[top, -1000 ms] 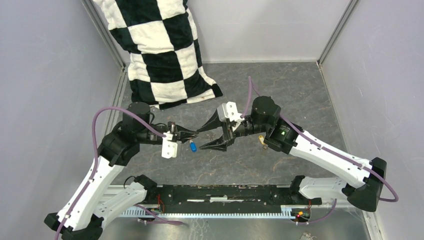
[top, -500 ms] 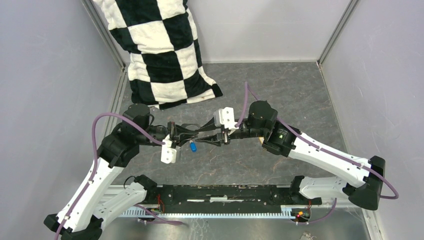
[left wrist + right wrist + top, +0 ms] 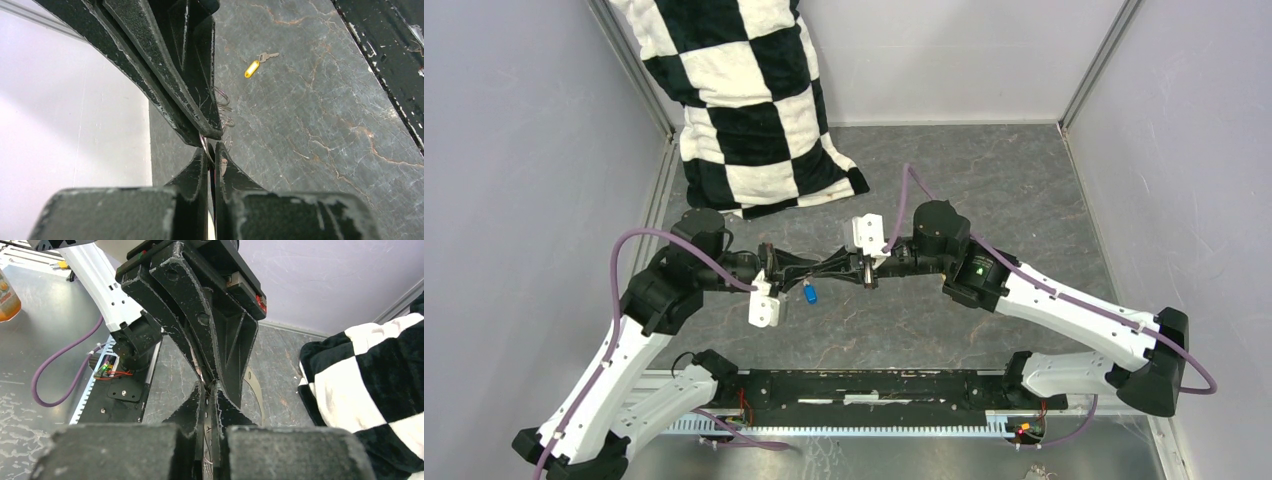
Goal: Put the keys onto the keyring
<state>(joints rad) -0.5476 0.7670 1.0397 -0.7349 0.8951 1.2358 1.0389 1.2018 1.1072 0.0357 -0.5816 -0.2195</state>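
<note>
Mid-table, 2 end effectors (image 3: 213, 152) (image 3: 209, 387) meet at 1 keyring (image 3: 225, 107) above 2 keys (image 3: 809, 293) (image 3: 252, 68).

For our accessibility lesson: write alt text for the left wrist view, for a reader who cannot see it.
Shut black left fingers from below meet shut right fingers from above, tip to tip, with thin keyring wire at the tips. Beyond, a yellow key lies on the dark marbled table.

Only a few thin wire loops of the keyring (image 3: 226, 107) show beside the left pincer (image 3: 212, 152); the rest is hidden.
</note>
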